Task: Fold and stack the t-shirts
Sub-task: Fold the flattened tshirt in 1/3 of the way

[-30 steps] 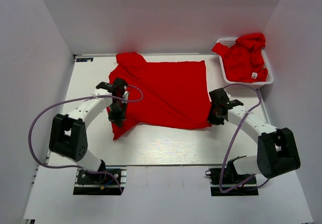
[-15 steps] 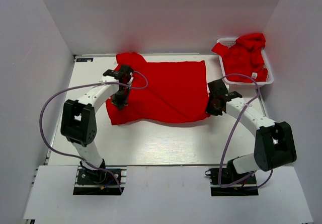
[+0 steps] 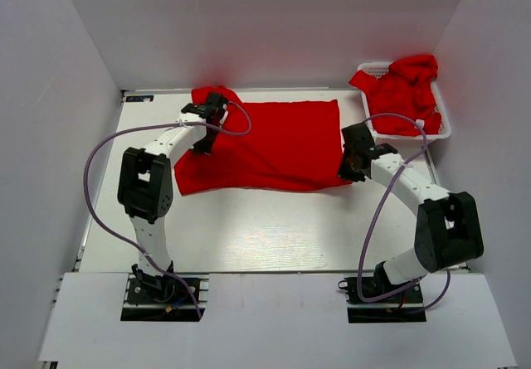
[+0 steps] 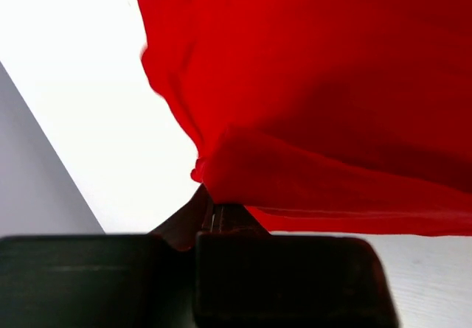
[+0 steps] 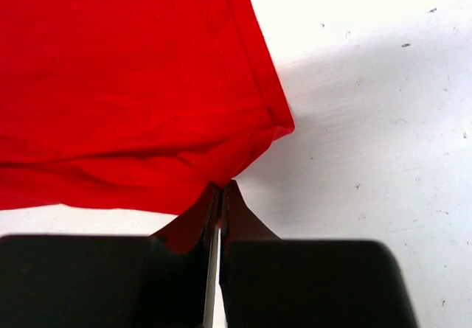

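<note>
Tightly pinched shut, with left gripper (image 4: 209,208) on the near left corner of a plain bright red short-sleeved cloth t-shirt (image 3: 274,141) and right gripper (image 5: 221,194) on its near right corner. Carried that hem farther back across the white table (image 3: 274,228) within the last second, shortening the spread; likely a fold half made. Lies mostly flat at mid-table, bunched at both pinches.

A plain red cloth t-shirt (image 3: 274,149) lay spread on the far half of the flat white table (image 3: 265,236), and to its right, at the far right corner, a white plastic lattice basket (image 3: 442,120) held more crumpled red cloth t-shirts (image 3: 402,95).
</note>
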Motion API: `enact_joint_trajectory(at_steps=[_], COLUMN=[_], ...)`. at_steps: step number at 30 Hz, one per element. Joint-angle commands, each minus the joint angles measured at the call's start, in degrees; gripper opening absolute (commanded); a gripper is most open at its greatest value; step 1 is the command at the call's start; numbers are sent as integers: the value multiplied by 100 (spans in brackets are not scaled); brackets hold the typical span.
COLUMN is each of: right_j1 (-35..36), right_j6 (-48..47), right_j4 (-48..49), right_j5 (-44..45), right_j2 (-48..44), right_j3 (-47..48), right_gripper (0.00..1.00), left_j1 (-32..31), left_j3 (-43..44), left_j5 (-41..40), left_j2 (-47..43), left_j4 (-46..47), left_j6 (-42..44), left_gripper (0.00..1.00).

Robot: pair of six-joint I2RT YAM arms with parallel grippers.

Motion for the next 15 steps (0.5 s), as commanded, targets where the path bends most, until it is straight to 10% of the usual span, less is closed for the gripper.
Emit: enact_joint_trajectory(at_steps=[1, 15], right_j1=[-41, -93], right_j6=[-16, -165], right_j4=[233, 401], right_j5=[116, 257], right_j2=[30, 268], right_j3=[242, 444], right_gripper=[0, 0], left_j1=[-58, -216], left_j3=[9, -45], left_j5=[-132, -254], left_j2=[-284, -223], left_j4=[704, 1523], left_j6=[761, 1660], left_gripper=[0, 0])
